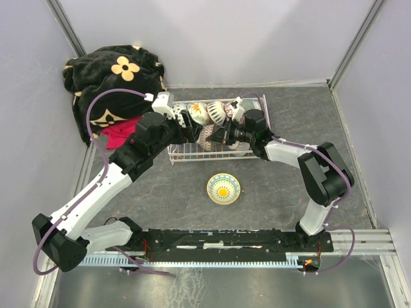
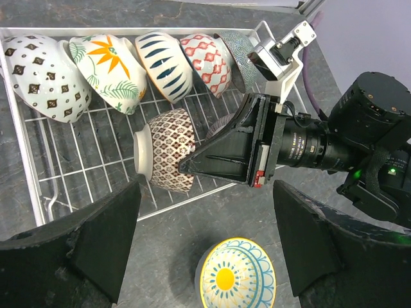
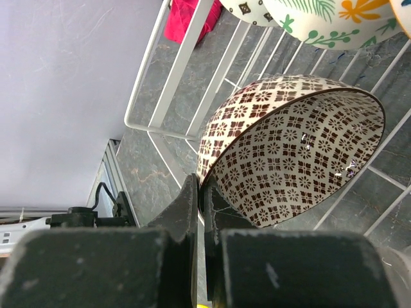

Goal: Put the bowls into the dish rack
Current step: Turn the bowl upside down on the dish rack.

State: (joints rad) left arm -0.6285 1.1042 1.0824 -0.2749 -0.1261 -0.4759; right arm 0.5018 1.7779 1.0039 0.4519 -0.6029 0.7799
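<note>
Six bowls (image 2: 166, 64) show clearly in the white wire rack (image 2: 96, 173): five patterned ones lean in a row along the far side, one brown lattice bowl (image 2: 168, 157) lies on its side near the front rim, bare grid to its left. Right gripper (image 3: 200, 192) pinches that bowl's rim; left gripper (image 2: 205, 192) hangs wide, holding nothing. One yellow sunburst bowl (image 2: 236, 279) sits on the table (image 2: 173, 237) outside.
</note>
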